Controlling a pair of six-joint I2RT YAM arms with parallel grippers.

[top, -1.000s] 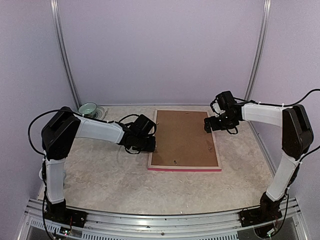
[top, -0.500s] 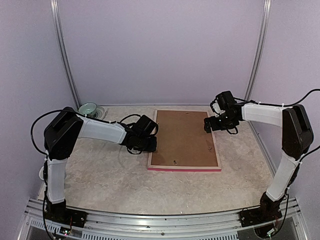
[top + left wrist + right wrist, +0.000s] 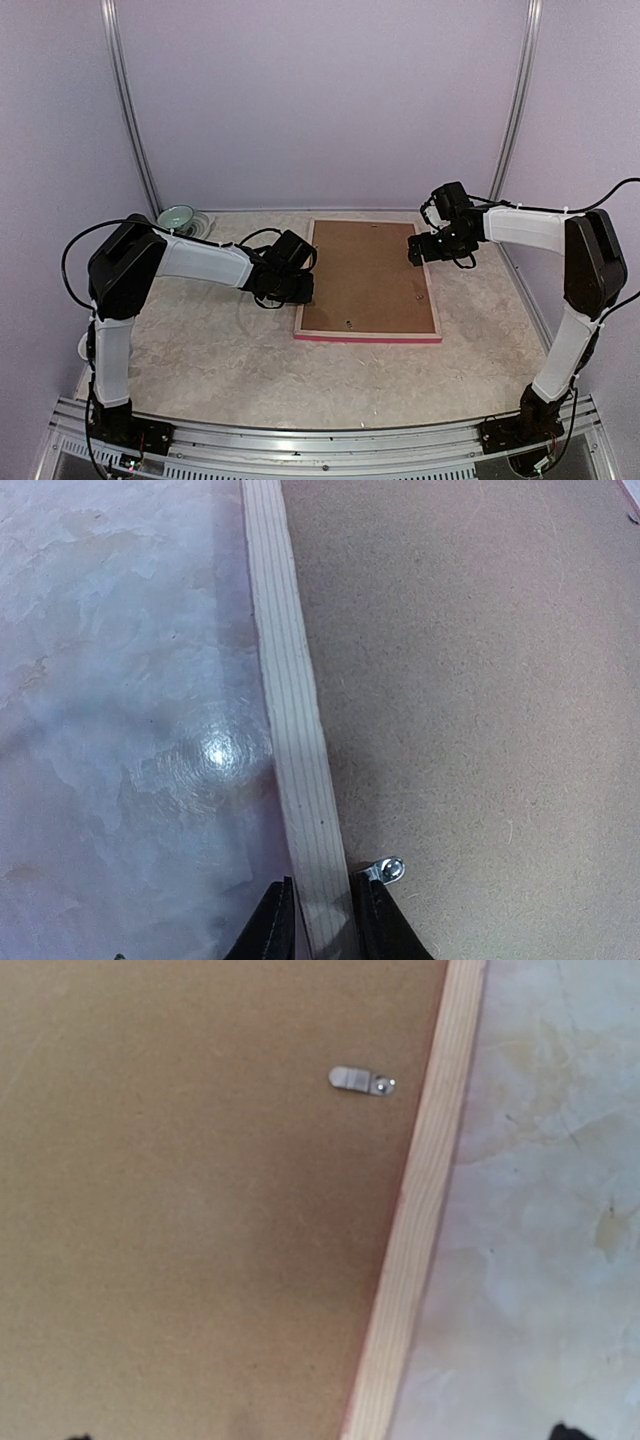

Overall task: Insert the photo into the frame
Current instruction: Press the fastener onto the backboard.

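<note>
Item: frame (image 3: 370, 338), lying face down mid-table (image 3: 220, 350), pale wood rails up, brown backing board (image 3: 365, 275) seated inside; photo not in view. I judge it stiff, light and thin-railed, best pinched across one rail. My left hand (image 3: 322, 935) grips the left rail; my right hand (image 3: 418, 250) hovers wide open over the right rail.

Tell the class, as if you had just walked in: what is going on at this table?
The frame lies face down on the table, with a brown backing board sitting in it. The left end effector straddles the frame's left rail, its fingers pinching the wood beside a small metal tab. The right end effector hangs open above the right rail. The photo is not visible.
</note>
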